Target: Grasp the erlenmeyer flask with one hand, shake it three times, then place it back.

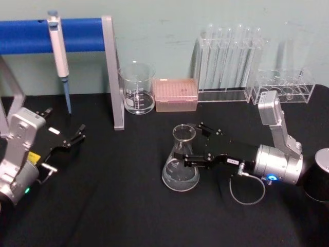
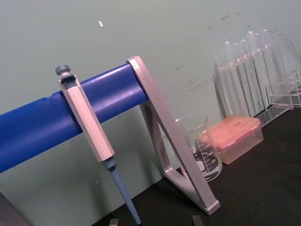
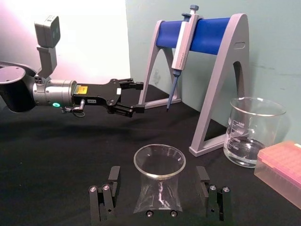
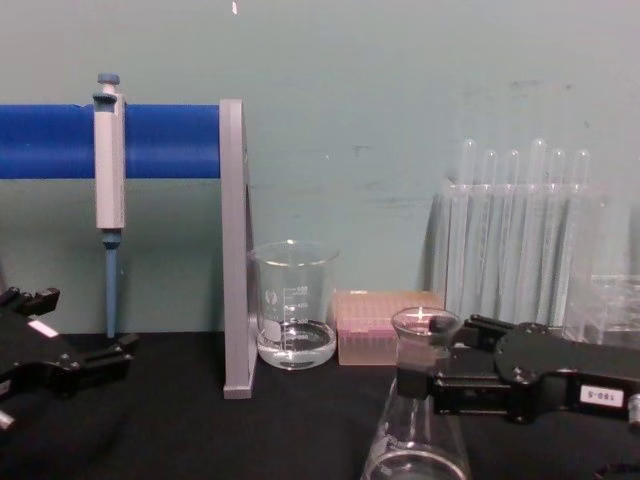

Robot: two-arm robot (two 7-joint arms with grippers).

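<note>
Glass flask (image 1: 180, 175) stands upright within the right gripper (image 1: 193, 145).
Its jaws are spread, flanking the neck and gripping nothing; left gripper (image 1: 78, 134) parked well apart, likewise spread.

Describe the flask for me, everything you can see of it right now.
The flask is clear glass, cone-shaped, with a wide base, narrow neck and flared rim; a little clear liquid seems to sit at the bottom. It stands upright on the black table. The right gripper flanks its neck, jaws open, with a gap on each side, so it is not yet gripped.
</note>
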